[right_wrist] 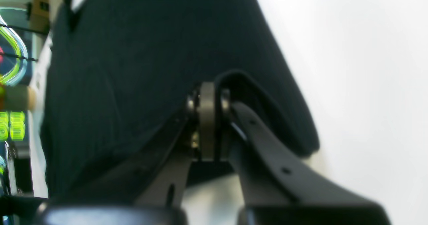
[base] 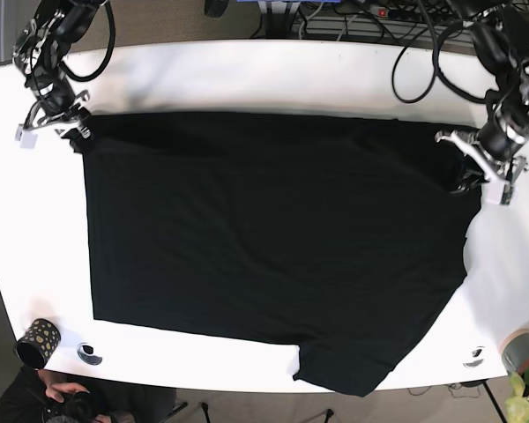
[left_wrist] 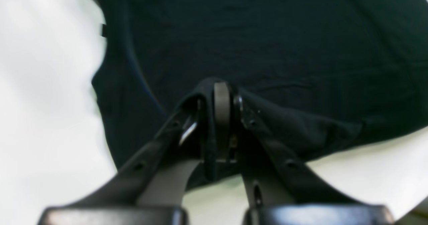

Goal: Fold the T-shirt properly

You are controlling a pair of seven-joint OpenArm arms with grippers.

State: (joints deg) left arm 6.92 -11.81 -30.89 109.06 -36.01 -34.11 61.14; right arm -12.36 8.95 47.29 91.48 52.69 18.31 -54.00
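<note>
The black T-shirt (base: 264, 238) is spread over the white table (base: 247, 75) with its far side lifted. My left gripper (base: 463, 181) is at the shirt's right edge in the base view. In the left wrist view this gripper (left_wrist: 222, 99) is shut on a raised pinch of the T-shirt (left_wrist: 267, 44). My right gripper (base: 75, 128) sits at the shirt's far left corner. The right wrist view shows that gripper (right_wrist: 207, 103) shut on a fold of the T-shirt (right_wrist: 150, 51) hem.
Cables (base: 423, 44) trail along the table's far edge. A patterned cup (base: 37, 342) stands at the near left corner, and a small round marker (base: 89, 353) is beside it. A grey can (base: 520, 351) and a plant (base: 525, 397) are at the near right.
</note>
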